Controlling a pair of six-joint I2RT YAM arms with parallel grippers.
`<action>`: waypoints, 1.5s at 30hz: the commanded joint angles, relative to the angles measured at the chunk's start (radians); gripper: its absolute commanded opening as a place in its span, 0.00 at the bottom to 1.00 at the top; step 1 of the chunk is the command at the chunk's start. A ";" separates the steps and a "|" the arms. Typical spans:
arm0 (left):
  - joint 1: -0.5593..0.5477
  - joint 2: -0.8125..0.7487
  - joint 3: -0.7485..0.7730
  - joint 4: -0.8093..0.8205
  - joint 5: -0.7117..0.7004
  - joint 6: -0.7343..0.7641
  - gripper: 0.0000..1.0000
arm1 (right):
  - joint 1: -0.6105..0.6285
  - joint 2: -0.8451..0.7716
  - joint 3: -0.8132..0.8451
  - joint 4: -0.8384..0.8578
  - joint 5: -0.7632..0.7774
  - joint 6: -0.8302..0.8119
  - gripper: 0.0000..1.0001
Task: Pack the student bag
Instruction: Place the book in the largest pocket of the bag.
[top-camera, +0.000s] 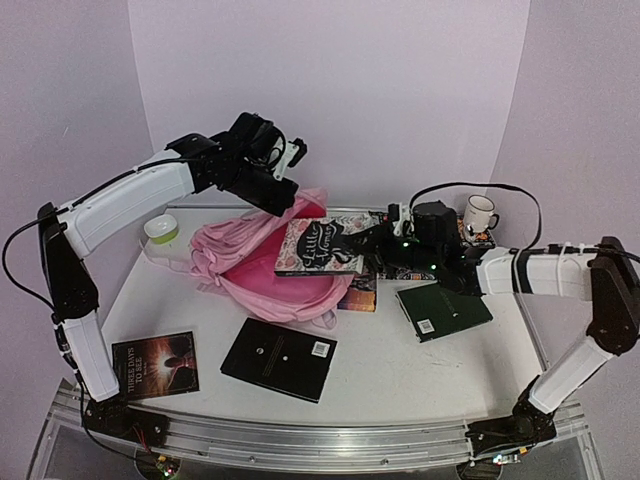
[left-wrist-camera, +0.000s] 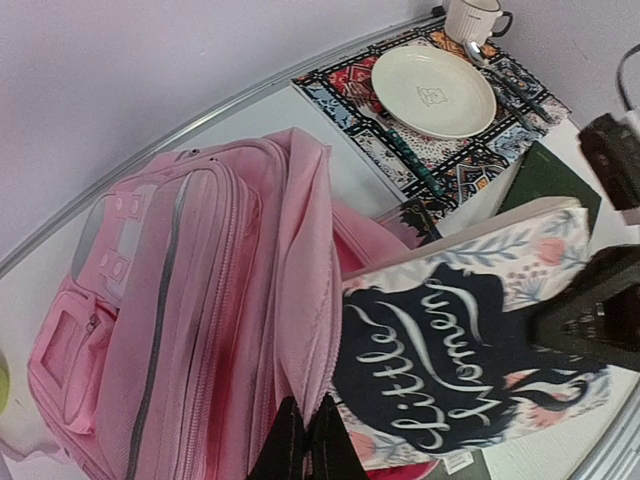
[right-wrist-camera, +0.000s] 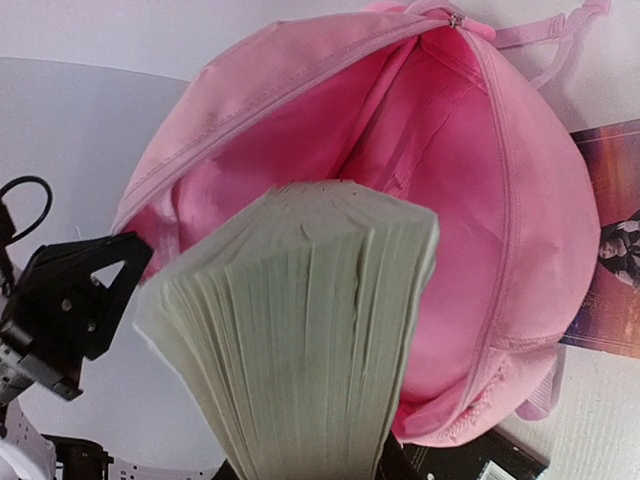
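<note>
The student bag (top-camera: 262, 268) is a big pink backpack lying on the table left of centre, mouth facing right. My left gripper (left-wrist-camera: 307, 440) is shut on the pink fabric edge of the bag's opening and holds that flap up (top-camera: 288, 203). My right gripper (top-camera: 385, 245) is shut on a "Little Women" book (top-camera: 320, 246) with a dark floral cover. The book sits level at the bag's mouth (left-wrist-camera: 470, 340). In the right wrist view its page edge (right-wrist-camera: 300, 330) points into the open pink inside of the student bag (right-wrist-camera: 450, 190); the fingers are mostly hidden under the book.
A black book (top-camera: 279, 358) and a dark "Three Days" book (top-camera: 155, 365) lie near the front. A green book (top-camera: 443, 310) lies to the right, another book (top-camera: 358, 296) beside the bag. A patterned placemat (left-wrist-camera: 345, 105) with plate (left-wrist-camera: 433, 90) and mug (top-camera: 480, 213) sits at the back right. A small bowl (top-camera: 161, 230) is at the left.
</note>
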 joint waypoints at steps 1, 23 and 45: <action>-0.016 -0.105 0.073 0.092 0.151 -0.070 0.00 | 0.023 0.063 0.108 0.201 0.089 0.069 0.00; -0.073 -0.180 -0.112 0.247 0.178 -0.151 0.00 | 0.128 0.610 0.470 0.379 0.452 0.204 0.00; -0.011 -0.240 -0.341 0.355 0.045 -0.182 0.00 | 0.167 0.735 0.749 -0.150 0.093 -0.142 0.57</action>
